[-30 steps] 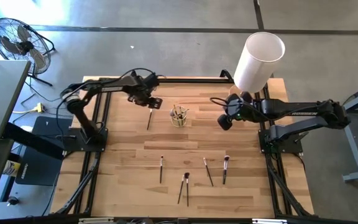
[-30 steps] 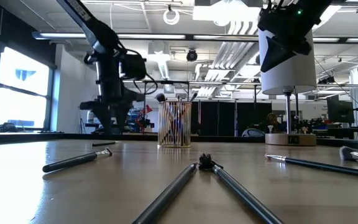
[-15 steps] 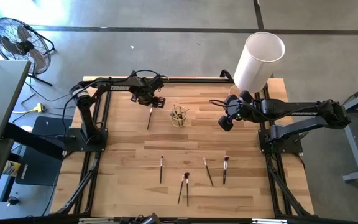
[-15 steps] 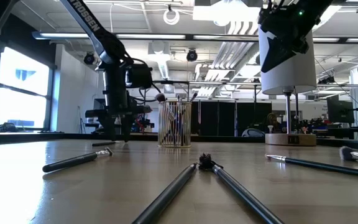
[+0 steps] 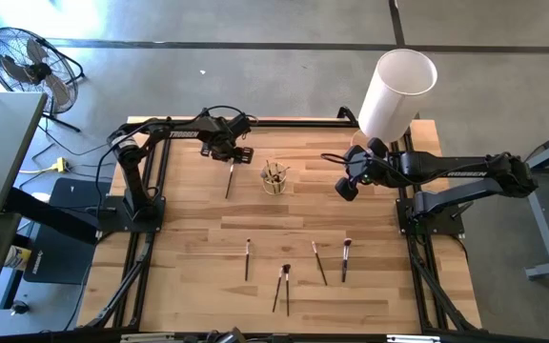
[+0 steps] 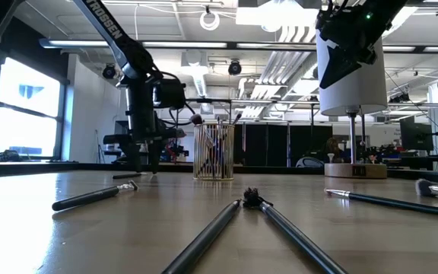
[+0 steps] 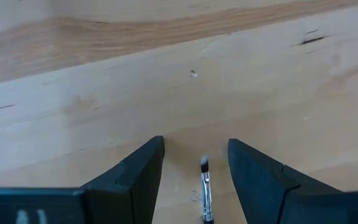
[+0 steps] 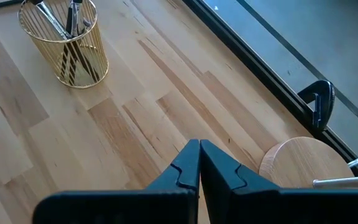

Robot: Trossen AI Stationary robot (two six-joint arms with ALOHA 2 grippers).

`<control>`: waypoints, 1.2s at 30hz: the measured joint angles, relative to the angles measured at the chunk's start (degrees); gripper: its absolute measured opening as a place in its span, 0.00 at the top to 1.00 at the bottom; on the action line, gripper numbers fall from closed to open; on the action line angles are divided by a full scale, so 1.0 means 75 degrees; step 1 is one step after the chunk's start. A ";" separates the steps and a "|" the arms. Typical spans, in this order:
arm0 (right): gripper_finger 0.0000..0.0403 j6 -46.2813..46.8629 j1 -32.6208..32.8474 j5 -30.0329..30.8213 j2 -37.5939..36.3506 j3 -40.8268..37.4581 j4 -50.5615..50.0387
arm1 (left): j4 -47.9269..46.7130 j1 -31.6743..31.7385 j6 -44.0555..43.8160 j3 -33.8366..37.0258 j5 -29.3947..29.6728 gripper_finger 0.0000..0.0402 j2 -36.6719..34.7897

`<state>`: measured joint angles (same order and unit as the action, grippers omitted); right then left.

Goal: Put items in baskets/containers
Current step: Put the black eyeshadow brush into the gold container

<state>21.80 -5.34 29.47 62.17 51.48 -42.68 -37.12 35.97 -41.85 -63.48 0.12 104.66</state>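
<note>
Brush [image 7: 205, 193] flat between left gripper's [image 7: 194, 177] parted fingers, right gripper [image 8: 199, 163] closed

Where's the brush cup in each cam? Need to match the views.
High view: the brush cup stands mid-table toward the far edge, between the two arms.
Low view: the cup is centre frame, far across the table, right of the left claw.
Left wrist view: not in it.
Right wrist view: the cup is at upper left.
Shared landmark: the white cylinder's round wooden base, beside the right claw.
</note>
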 joint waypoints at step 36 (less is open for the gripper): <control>0.99 -0.0003 0.0000 0.0105 0.0000 0.0000 0.0009 | -0.0449 -0.0155 0.0111 -0.0402 0.0423 0.55 0.0048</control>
<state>21.78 -5.34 30.26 62.17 51.48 -42.61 -40.49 34.81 -41.01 -66.50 3.29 105.02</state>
